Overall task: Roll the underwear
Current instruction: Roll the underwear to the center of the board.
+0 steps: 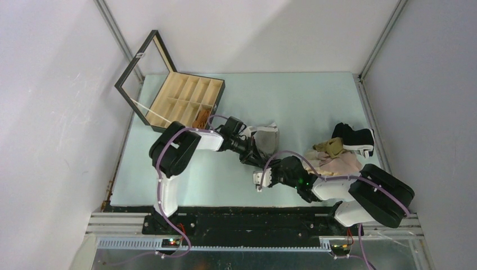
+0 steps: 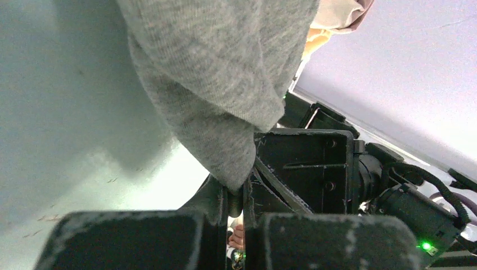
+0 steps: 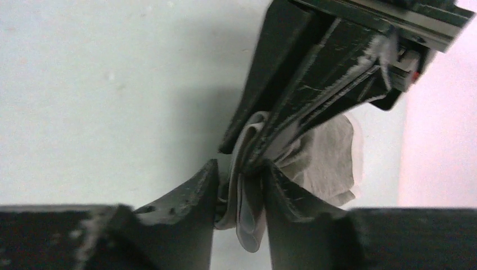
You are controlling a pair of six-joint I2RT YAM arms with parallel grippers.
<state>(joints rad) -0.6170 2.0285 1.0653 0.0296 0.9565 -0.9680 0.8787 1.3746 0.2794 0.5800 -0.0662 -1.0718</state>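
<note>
Right gripper (image 3: 240,166), forearm stretched low toward the left one, stands half closed, its fingers (image 3: 191,197) pinching a fold of the grey underwear (image 3: 323,152). Left gripper (image 2: 239,197), arm reaching across above the table (image 1: 292,95), is clamped tight on the same garment, whose long axis runs straight out beyond its fingertips.

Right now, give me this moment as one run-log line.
left tool: shut on grey underwear | right tool: jaws straddle the same cloth's edge, grip unclear | other garments: heaped at right
</note>
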